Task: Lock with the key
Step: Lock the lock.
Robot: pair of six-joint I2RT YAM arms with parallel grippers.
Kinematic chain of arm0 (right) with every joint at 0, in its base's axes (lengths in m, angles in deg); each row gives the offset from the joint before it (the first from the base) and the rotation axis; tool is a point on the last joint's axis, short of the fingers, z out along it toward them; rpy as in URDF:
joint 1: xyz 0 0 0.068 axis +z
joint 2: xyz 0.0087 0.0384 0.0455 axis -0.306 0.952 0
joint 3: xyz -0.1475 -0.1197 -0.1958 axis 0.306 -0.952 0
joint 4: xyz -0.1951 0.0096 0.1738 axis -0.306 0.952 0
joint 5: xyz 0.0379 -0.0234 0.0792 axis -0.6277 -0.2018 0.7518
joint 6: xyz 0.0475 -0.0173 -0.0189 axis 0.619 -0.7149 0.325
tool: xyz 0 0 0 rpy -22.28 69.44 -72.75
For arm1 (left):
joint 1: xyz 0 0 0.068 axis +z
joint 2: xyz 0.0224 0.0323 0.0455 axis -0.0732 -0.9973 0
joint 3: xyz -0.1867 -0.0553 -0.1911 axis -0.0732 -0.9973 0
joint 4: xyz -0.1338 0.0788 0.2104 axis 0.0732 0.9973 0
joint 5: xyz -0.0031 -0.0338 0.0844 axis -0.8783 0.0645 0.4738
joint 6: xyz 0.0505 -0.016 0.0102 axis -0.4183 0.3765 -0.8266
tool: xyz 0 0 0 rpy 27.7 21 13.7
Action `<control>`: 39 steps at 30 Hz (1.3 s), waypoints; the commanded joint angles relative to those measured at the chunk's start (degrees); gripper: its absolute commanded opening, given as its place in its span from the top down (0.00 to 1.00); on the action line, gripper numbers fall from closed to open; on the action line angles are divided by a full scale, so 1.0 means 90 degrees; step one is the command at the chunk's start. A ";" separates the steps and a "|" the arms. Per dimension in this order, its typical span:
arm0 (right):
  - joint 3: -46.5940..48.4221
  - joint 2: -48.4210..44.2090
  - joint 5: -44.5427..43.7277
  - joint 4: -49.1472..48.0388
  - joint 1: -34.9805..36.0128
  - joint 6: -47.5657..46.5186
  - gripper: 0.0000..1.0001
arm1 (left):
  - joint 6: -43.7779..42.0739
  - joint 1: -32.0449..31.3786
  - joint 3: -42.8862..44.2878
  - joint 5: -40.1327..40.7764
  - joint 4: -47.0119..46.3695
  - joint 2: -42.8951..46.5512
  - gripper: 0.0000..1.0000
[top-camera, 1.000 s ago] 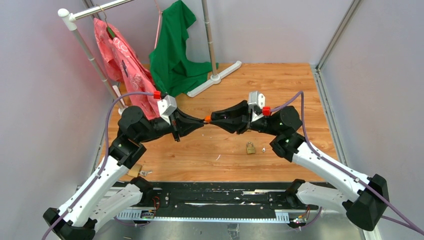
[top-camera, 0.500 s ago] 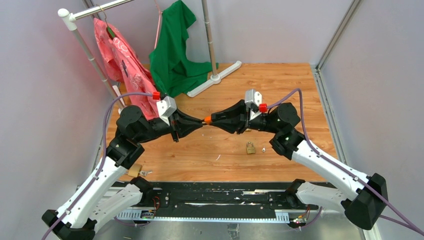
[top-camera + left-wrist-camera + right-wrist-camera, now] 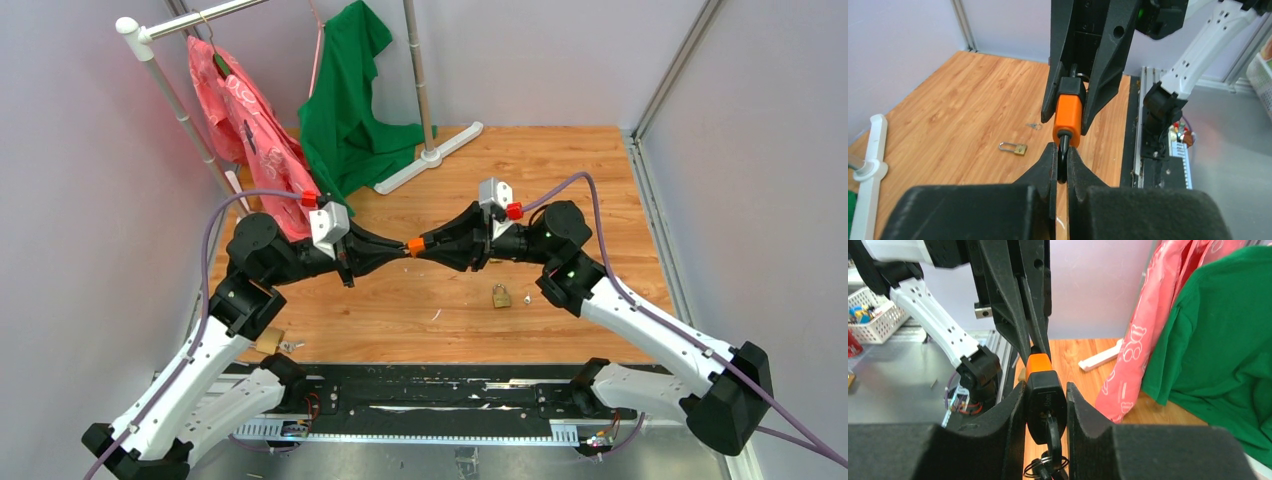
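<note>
Left tool is pinched tight on the black shackle of an orange padlock, and the right tool is clamped on the padlock's black end, so both arms meet nose to nose up in the air over the middle of the desk. From the right wrist view you can see the key sitting in the bottom of that black part, with a key ring hanging off it between the fingers. Orange body pokes out past the right tool's tips toward the left one.

Down on the desk, below and a bit to the right of the meeting point, a small brass padlock lies with a small key just beside it. Another brass one sits at the near left edge by the left arm's base.

Further back there's a clothes rack with a pink garment and a green shirt hanging off it, green one draping down onto the wood.
</note>
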 commanded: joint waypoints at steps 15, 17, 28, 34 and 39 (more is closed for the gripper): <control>0.1057 -0.0106 -0.0417 0.4294 -0.0148 -0.2148 0.29 | -0.2219 -0.0189 0.0697 -0.0693 0.1704 0.0181 1.00; 0.1147 -0.0124 -0.0312 0.4393 -0.0148 -0.2189 0.29 | -0.2329 -0.0188 0.0703 -0.0669 0.1788 0.0185 1.00; 0.1430 -0.0087 0.0609 0.4144 -0.0067 -0.2192 0.34 | -0.2336 -0.0184 0.0716 -0.0599 0.1891 0.0142 1.00; 0.1413 -0.0053 0.0593 0.4023 0.0112 -0.2142 0.32 | -0.2262 -0.0188 0.0706 -0.0583 0.1883 0.0131 1.00; 0.1471 0.0038 0.0615 0.4157 0.0149 -0.2133 0.48 | -0.2188 -0.0188 0.0697 -0.0585 0.1795 0.0127 1.00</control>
